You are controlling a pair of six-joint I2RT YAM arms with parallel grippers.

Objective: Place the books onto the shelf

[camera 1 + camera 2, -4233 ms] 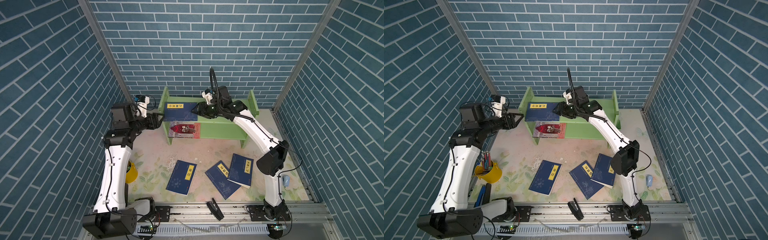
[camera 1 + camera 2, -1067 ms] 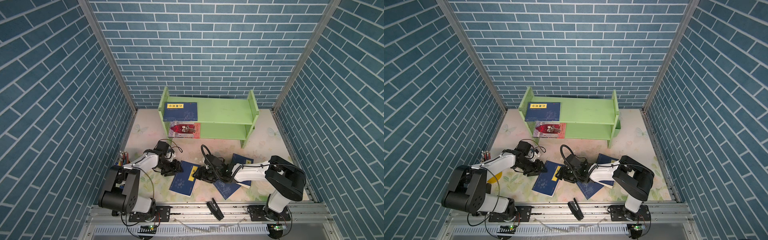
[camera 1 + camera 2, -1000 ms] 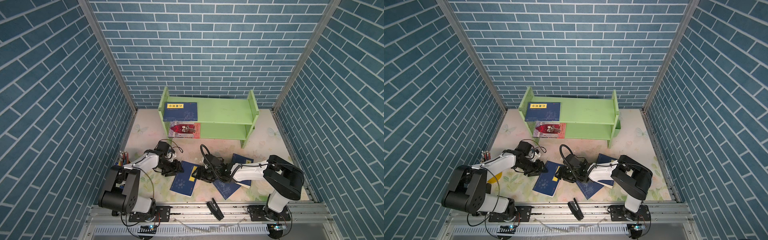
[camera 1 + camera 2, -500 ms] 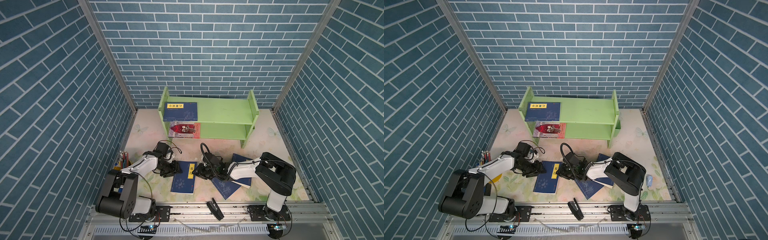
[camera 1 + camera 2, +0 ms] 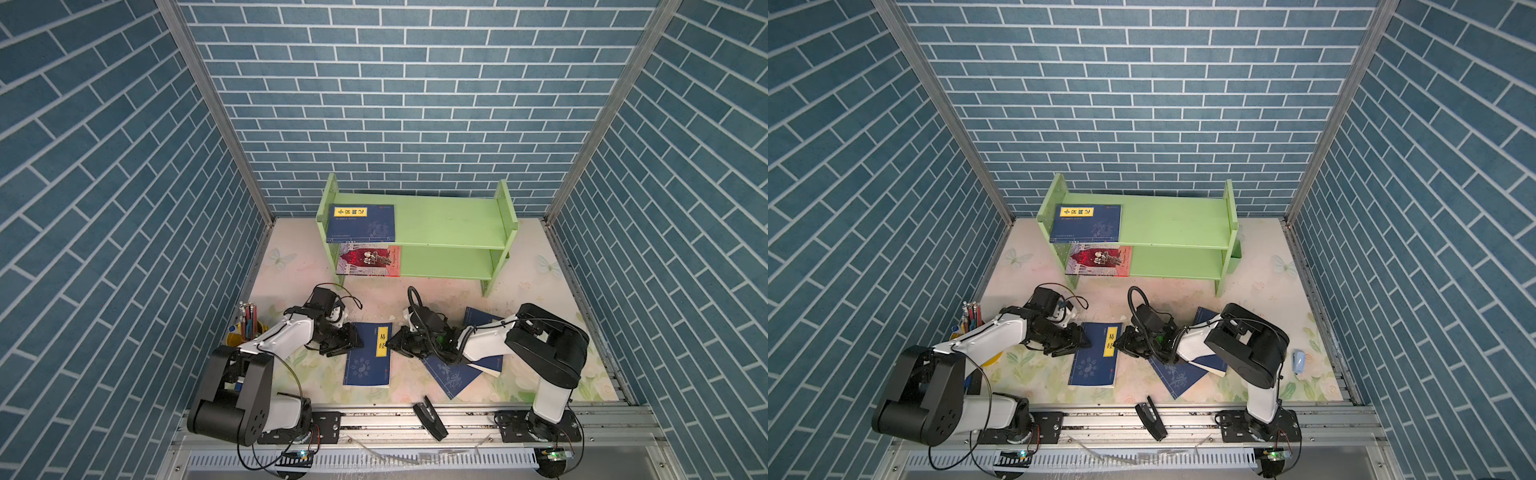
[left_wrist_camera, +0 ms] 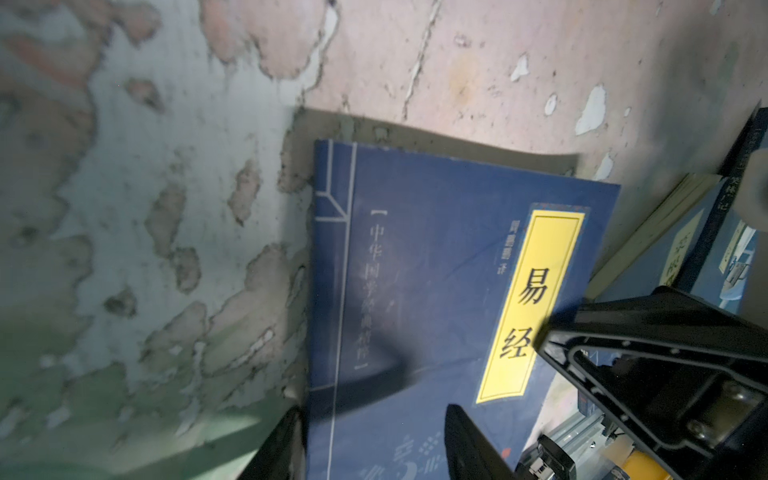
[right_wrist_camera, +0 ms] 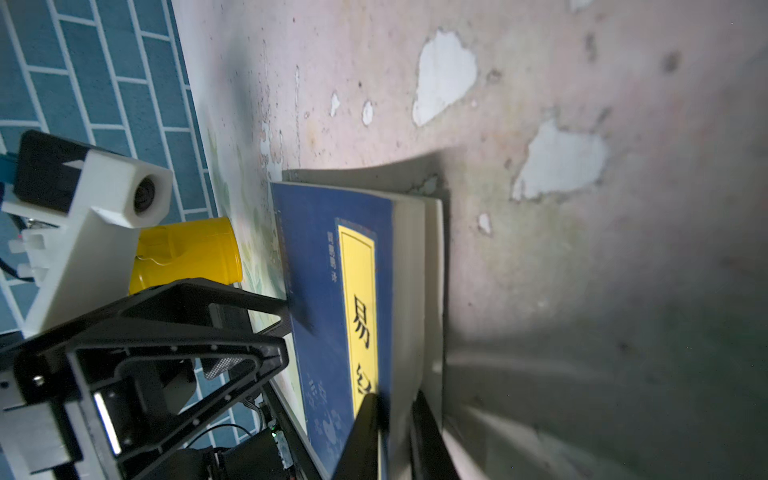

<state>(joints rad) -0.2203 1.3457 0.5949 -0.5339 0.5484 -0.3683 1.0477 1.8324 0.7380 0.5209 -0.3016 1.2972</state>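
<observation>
Left hand (image 6: 372,419): the jaws stand partly apart and grip nothing. One finger lies off the cover, against the spine edge of the 易经 paperback (image 6: 415,270). The second finger sits over the dark blue cover. In the right wrist view, the tip of a left finger touches that spine edge.

Right hand (image 7: 392,401): the jaws are narrow and clamped on the fore edge of the 易经 paperback. One finger is on the cover beside the yellow title label, the other on the far side of the white page block. That edge is raised off the tabletop (image 7: 582,291) and casts a shadow on it.

Position, both top views: the 易经 paperback lies at the front centre of the tabletop, between the two hands. The left hand is at its left edge and the right hand at its right edge. It is well apart from the shelf (image 5: 449,226).

Shelf: it stands at the rear, against the brick wall (image 5: 415,124). A blue paperback with a yellow label (image 5: 360,224) lies flat at the left end of the upper tier. The castle-cover paperback (image 5: 369,260) lies flat directly below it on the lower tier.

Other stock: an angled blue paperback (image 5: 453,376) and a second blue paperback (image 5: 478,319) lie on the tabletop beneath the right arm, overlapping. A yellow pen cup (image 7: 187,253) stands beside the left arm
</observation>
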